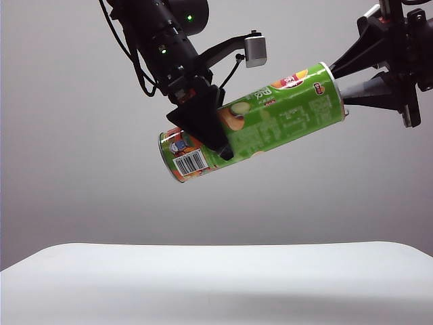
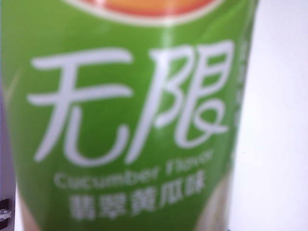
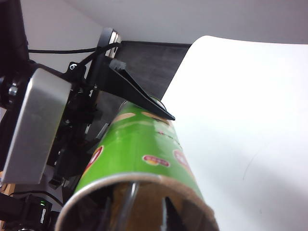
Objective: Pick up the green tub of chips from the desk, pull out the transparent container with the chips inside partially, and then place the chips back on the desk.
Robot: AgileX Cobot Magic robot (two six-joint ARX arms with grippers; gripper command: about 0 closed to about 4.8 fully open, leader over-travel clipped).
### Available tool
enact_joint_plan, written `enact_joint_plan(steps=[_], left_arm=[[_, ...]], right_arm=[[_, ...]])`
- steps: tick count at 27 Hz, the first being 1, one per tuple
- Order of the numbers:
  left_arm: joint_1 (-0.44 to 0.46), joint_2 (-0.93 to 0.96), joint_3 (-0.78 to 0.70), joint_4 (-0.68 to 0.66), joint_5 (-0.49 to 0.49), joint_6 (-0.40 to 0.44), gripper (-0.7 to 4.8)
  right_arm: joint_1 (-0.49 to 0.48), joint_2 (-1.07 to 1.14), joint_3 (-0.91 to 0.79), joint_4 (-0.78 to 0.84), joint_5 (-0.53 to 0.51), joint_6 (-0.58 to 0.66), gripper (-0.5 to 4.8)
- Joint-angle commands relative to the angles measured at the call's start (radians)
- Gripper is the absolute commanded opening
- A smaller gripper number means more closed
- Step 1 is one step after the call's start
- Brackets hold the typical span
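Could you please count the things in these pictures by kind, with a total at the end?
Chip cans: 1, the green can, held in the air, tilted.
Grippers: 2, the left gripper clamped around the can, the right gripper at its open end.
Desks: 1, the white desk below.
Total: 4

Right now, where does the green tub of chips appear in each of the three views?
Exterior view: green tub of chips, held tilted above the desk by the left gripper.
Left wrist view: label fills the picture.
Right wrist view: open end nearest the camera.
Shared landmark: the white desk.
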Motion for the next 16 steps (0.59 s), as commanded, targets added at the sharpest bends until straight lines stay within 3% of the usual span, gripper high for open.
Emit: enact_joint_plan(steps=[1,3,4,7,12,16], left_arm=[[-0.003,-0.009,0.003,0.015,0.042,0.001,2.68],[-0.003,-0.009,0.003,0.015,0.045,0.001,2.68],[-0.003,-0.009,0.003,0.014,0.044,0.001,2.68],[-0.003,-0.009,0.003,0.014,0.040,0.001,2.68],[-0.001,-0.009,0.002,-0.004,0.021,0.001,2.68],[0.000,-0.009,0.002,-0.033,-0.055,0.005,2.68]], right_arm=[[0.015,0.012,0.003,0.009,0.009,0.005,1.38],[0.032,0.019,0.003,0.016,0.011,0.005,1.27],[0.048,0.025,0.004,0.031,0.011,0.005,0.68],[0.063,0.032,0.003,0.050,0.014,0.005,0.04],[0.053,0.032,0.004,0.071,0.033,0.004,-0.01],[0.021,0.032,0.004,0.078,0.036,0.004,-0.01]])
